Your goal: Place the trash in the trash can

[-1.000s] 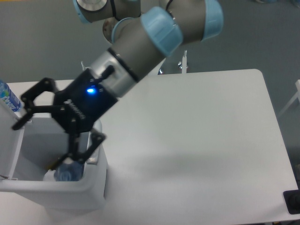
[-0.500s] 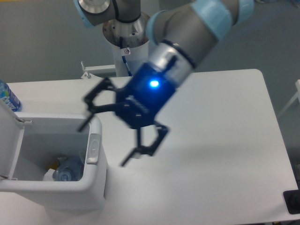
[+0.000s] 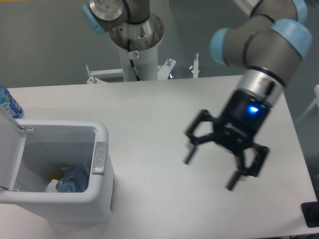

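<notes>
The gripper (image 3: 212, 173) hangs wide open and empty (blurred), well right of the trash can (image 3: 102, 137) holding the crushed bottle (image 3: 73, 180); the drop-off looks done, so next comes retreat.

The black two-finger gripper (image 3: 210, 173) is smeared by motion blur, so its fingertip outlines are soft. Inside the white rectangular plastic trash can (image 3: 101, 199), the crushed clear plastic bottle (image 3: 73, 180) is partly hidden by the front rim. The upright bottle with the blue label (image 3: 7, 102) is cut off by the left edge.
</notes>
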You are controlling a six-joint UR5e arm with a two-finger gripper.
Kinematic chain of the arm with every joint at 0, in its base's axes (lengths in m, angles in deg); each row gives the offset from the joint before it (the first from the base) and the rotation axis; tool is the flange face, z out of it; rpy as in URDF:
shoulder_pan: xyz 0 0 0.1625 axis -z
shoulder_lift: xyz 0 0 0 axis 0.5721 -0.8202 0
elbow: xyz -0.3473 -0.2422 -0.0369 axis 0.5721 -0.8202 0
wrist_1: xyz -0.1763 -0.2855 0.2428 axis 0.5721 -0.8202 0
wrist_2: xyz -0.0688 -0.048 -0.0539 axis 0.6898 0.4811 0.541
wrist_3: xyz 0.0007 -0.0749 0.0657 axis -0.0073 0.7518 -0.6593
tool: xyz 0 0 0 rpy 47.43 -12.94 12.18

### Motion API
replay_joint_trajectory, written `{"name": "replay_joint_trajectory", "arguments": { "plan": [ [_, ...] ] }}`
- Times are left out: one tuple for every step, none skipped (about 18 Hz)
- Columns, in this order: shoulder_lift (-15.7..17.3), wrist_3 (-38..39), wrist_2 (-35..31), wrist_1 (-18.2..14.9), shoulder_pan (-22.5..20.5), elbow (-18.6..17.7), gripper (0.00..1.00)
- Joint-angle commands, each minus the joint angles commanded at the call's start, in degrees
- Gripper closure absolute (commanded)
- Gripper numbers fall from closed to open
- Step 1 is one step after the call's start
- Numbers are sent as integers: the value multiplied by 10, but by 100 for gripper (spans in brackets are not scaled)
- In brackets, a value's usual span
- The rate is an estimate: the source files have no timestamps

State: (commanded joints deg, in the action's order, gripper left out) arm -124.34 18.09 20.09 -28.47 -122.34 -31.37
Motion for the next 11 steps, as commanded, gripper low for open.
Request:
{"name": "replay_joint_trajectory", "arguments": {
  "plan": [
    [-4, -10, -25, -1, -4, 0, 0],
    [-5, -17, -54, -1, -4, 1, 0],
    [-7, -25, -87, -1, -4, 1, 0],
    [-7, -30, -123, -1, -3, 0, 0],
    [-8, -33, -158, -2, -2, 1, 0],
    [-8, -36, -185, -2, 0, 0, 0],
    [-8, -45, -203, -2, 2, 0, 0],
    [-8, -55, -215, -3, 3, -2, 0],
    [-8, -66, -223, -3, 3, -4, 0],
    [-7, -79, -230, -3, 3, -7, 0],
    [-6, -91, -241, -3, 3, -12, 0]
  ]
}}
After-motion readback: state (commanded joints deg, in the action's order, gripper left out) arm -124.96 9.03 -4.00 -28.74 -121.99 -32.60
